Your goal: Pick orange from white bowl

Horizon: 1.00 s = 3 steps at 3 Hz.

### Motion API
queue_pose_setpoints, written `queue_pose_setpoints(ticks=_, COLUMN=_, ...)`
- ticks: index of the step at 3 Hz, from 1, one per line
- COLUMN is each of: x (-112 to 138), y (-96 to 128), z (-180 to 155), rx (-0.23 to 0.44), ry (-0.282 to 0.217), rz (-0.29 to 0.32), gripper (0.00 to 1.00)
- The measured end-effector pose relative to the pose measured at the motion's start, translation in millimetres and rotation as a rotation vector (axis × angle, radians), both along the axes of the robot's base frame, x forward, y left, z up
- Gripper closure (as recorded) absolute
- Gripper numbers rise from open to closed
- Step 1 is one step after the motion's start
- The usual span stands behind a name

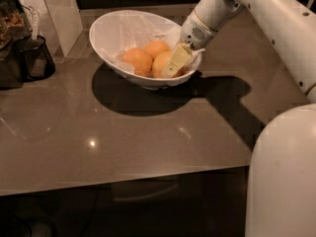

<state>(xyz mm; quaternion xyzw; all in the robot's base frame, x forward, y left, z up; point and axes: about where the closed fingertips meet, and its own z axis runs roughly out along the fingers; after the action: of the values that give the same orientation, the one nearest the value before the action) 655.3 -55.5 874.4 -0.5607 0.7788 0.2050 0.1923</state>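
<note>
camera view: gripper [171,69] against the orange [159,66] inside the white bowl [105,31], its grip impossible to tell.

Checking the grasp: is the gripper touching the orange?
Cannot tell: in the camera view the gripper, inside the white bowl, overlaps the orange, hiding any gap.

Dim, hard shadows, gripper [174,66] in white bowl [104,29]

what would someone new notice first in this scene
The white bowl at the back of the glossy grey table stands out, with two smaller fruits and the larger orange inside. The gripper, on a white arm from the upper right, is down in the bowl's right side, right at the orange.
</note>
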Motion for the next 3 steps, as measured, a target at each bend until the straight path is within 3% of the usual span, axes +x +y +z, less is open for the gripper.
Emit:
queue_pose_setpoints(ticks=1, x=-0.2, y=0.3, z=-2.9, rx=-0.003, ry=0.008, rz=-0.001, gripper=0.25)
queue_pose_setpoints(ticks=3, x=0.9, y=0.1, z=-7.8, rx=-0.006, ry=0.022, rz=-0.005, gripper=0.27)
